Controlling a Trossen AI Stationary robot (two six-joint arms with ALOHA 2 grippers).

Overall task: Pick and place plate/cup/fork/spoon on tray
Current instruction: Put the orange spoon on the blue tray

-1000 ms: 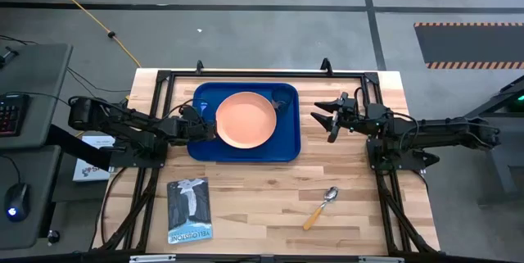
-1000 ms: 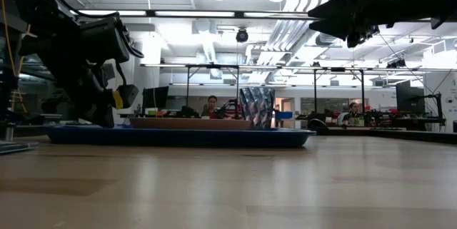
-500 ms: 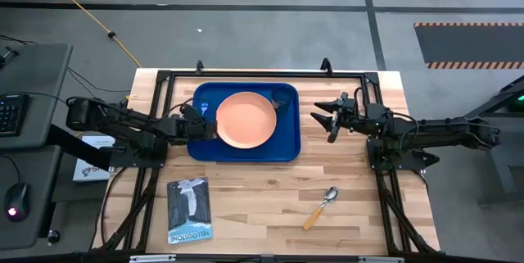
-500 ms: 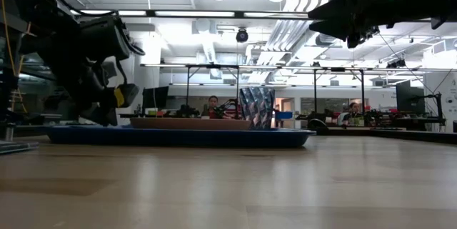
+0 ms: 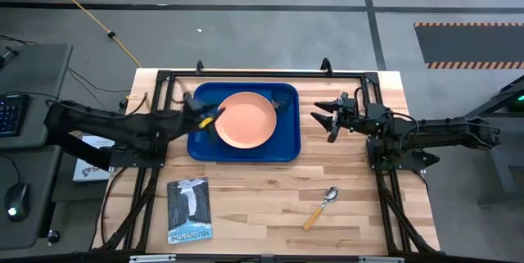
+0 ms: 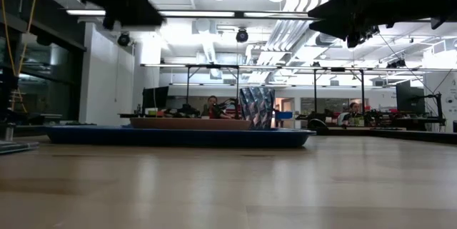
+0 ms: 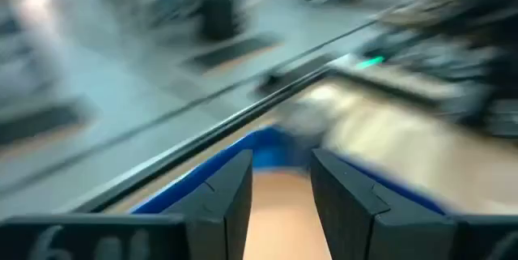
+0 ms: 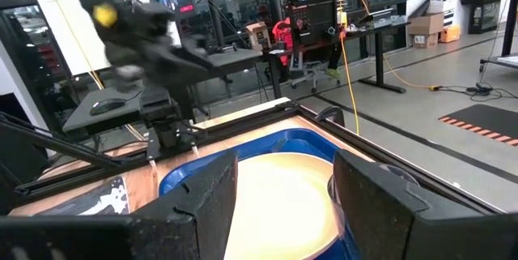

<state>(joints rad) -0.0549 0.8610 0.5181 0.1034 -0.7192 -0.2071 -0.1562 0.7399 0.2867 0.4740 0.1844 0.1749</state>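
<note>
While your overhead view showed the spoon [image 5: 320, 207] lying alone on the bench [image 5: 344, 173], the low view missed it. The plate [image 5: 246, 120] and the cup [image 5: 283, 100], half hidden there, sat in the tray [image 5: 246, 149]. Left tool [image 5: 206, 113] blurred, fingers spread; right tool [image 5: 325, 120] spread, empty.

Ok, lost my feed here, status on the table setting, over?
Left gripper open, above tray left edge. Right gripper open, beside tray. Plate, cup on tray; spoon on table.
</note>
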